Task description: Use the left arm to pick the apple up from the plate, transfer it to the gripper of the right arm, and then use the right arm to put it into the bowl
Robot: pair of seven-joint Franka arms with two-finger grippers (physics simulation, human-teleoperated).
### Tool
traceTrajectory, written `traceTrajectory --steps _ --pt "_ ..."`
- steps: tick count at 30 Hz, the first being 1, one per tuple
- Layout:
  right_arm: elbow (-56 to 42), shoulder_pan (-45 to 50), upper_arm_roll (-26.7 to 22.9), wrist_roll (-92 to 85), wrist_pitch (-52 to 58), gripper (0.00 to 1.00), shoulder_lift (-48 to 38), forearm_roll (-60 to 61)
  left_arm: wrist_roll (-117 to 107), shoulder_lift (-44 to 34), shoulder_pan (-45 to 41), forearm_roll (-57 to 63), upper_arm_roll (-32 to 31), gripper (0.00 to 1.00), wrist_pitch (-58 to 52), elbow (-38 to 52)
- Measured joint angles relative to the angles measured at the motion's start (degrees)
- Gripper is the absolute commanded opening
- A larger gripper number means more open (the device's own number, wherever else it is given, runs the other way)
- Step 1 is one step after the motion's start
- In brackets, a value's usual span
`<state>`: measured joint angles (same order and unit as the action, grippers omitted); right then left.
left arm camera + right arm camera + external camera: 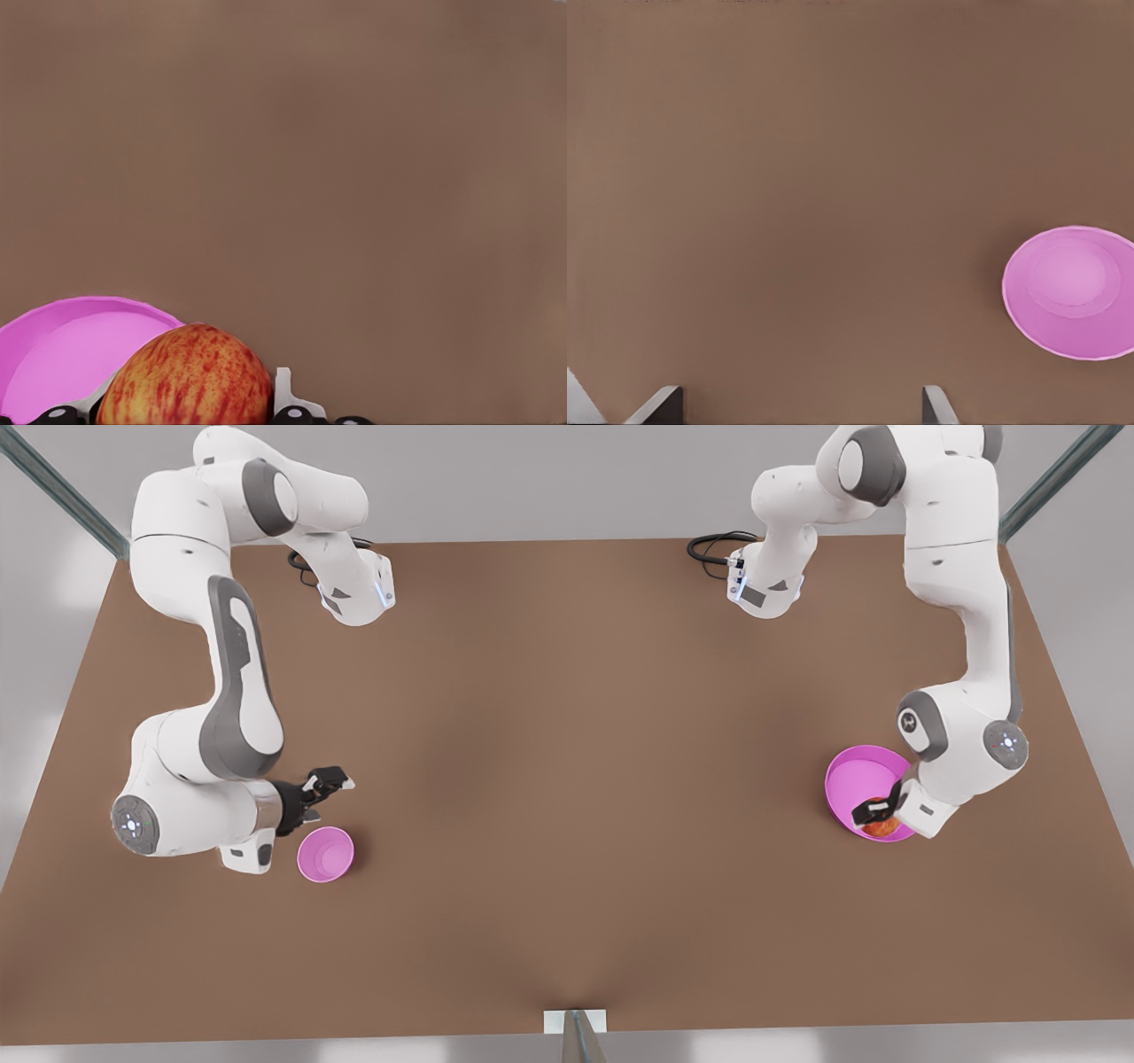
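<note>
A: Two arms on the brown matte tabletop (pixel 567 779), so let's go across the front view from its left. First the right gripper (pixel 330 786), hovering just beside the small deep round pink bowl (pixel 325 854), fingers spread apart with nothing between them. It waits.

B: And the right wrist view agrees: the smooth, glossy bowl (pixel 1074 290) lies off to one side, with bare table between the pale fingertips (pixel 656 405).

A: Moving over to the front view's right, the left gripper (pixel 877 815) is down over the wide shallow round magenta-pink plate (pixel 855 775), at its near rim.

B: Its fingers are pinching the small round apple (pixel 186 376), red streaked over yellow-orange, a speckled skin. The pale fingers (pixel 283 394) flank it on both sides.

A: Whether the apple (pixel 880 826) has cleared the plate (pixel 62 345), I can't tell.

B: My read: the grasp is made, nothing more. Lift, carry to the middle, handover and the drop into the bowl are all left, and the grippers are well apart.
</note>
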<state>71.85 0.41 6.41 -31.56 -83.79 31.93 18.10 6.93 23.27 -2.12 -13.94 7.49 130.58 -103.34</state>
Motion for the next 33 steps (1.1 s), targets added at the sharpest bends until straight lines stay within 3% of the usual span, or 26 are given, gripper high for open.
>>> traceTrajectory --steps 3,5,8,10,16,33 --pt "-2.37 -0.04 6.65 -4.11 -2.58 1.00 5.57 6.68 -1.55 6.93 -0.89 -14.89 -5.64 0.72 -15.07 14.76" --pt "-3.18 -0.03 10.61 -7.92 -6.37 1.00 9.85 12.18 -3.31 16.71 -1.07 -24.82 -14.22 0.72 -25.14 27.47" --pt "-3.57 -0.03 18.73 -15.45 -15.08 1.00 17.15 19.02 -5.68 26.08 -3.13 -36.14 -26.21 0.72 -33.35 35.68" --pt "-4.94 -0.19 21.86 -20.89 -20.74 1.00 19.91 22.28 -6.98 31.47 -3.96 -40.13 -29.94 0.72 -35.83 41.14" --pt "-4.13 -2.49 25.74 -36.97 -29.98 1.00 21.76 30.00 -9.09 34.50 -5.22 -44.41 -31.51 0.71 -31.22 44.61" --pt "1.27 -2.00 34.37 -72.25 -41.58 1.00 25.94 45.25 -11.63 35.90 -6.39 -47.42 -31.74 0.72 -20.78 45.84"
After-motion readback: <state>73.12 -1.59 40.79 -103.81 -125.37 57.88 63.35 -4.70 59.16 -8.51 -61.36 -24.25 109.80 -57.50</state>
